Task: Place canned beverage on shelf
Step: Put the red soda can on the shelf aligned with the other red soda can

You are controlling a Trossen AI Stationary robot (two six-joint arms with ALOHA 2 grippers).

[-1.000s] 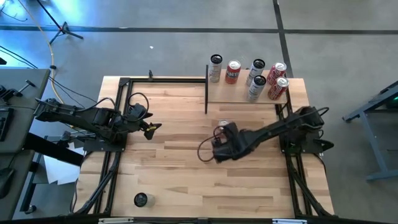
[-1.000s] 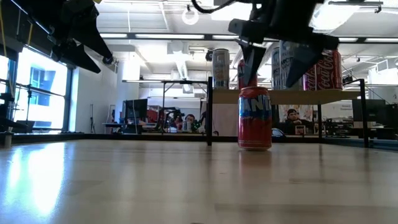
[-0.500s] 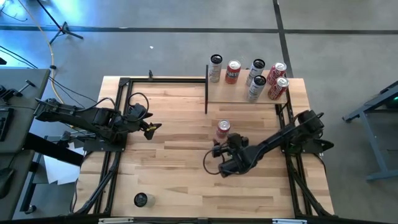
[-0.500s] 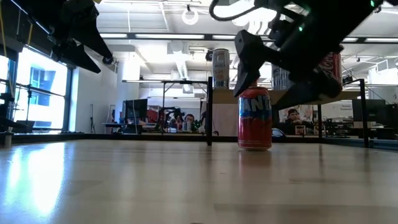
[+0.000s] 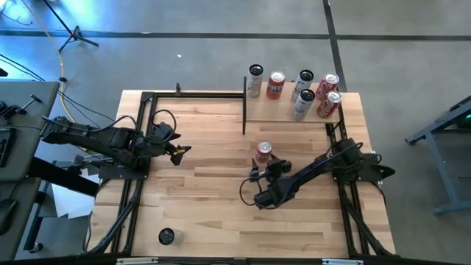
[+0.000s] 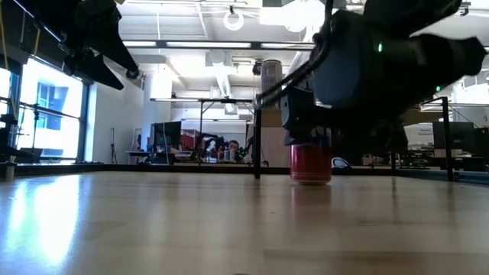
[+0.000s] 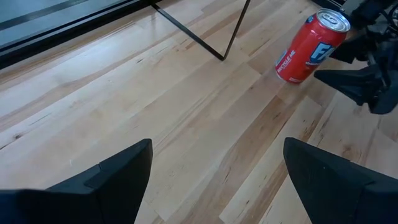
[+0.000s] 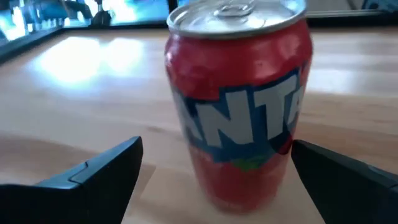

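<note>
From above, we are seeing the can [image 5: 263, 152] standing upright below the shelf [image 5: 293, 112], just ahead of the right gripper [image 5: 259, 174]. Right wrist: spread fingers [image 8: 93, 177] are flanking it, ungripped. The left gripper [image 5: 185, 150] is waiting far off, spread.

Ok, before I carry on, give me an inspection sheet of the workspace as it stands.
Surface: pale plank tabletop, no spills seen.
Job's things: red Fanta can upright on the tabletop, in front of the shelf; six cans stand on the shelf already.
Clutter: one small dark round object near the front left corner.
Grippers: right gripper open, low beside the Fanta can, facing it, not touching. Left gripper open, waiting at the left side, holding nothing.
Cables: black loops on both arms; loose cables on the floor at far left.
Surroundings: office room with desks beyond the table; people sit far back.
</note>
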